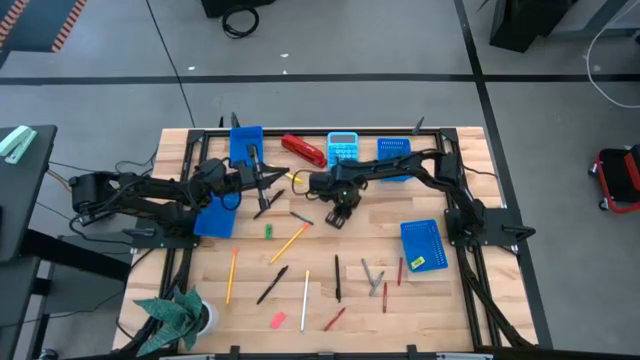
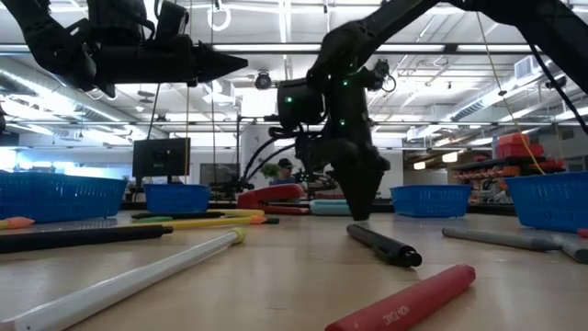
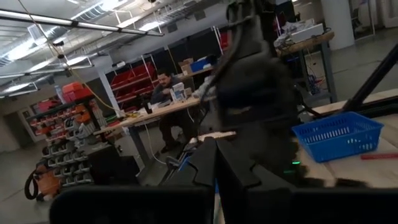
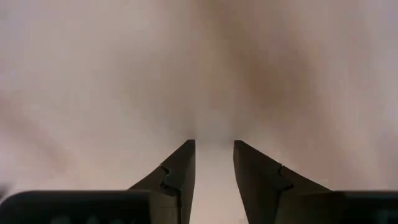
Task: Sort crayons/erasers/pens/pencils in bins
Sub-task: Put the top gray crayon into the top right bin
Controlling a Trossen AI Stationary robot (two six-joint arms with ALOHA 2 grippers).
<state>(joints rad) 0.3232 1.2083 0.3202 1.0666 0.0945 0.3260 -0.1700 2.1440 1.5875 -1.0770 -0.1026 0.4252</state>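
Pens [image 1: 272, 285], pencils [image 1: 290, 242], crayons [image 1: 372, 275] and a green eraser [image 1: 268, 231] lie loose on the wooden table. Four blue bins stand around them: far left [image 1: 245, 143], far right [image 1: 394, 155], left [image 1: 214, 217] and right [image 1: 422, 245]. The right one holds a yellow eraser [image 1: 416, 263]. My right gripper [image 1: 338, 215] points down over bare wood near the table's middle. Its fingers [image 4: 214, 180] are open with nothing between them. In the low view a black pen [image 2: 384, 245] lies just beside it. My left gripper [image 1: 262, 178] is shut and hangs level above the table [image 2: 241, 62], with nothing seen in it.
A red stapler [image 1: 304, 150] and a light-blue calculator [image 1: 343, 147] lie at the far edge between the two far bins. A green paper plant [image 1: 178, 315] stands at the near left corner. A pink eraser [image 1: 279, 320] lies near the front edge.
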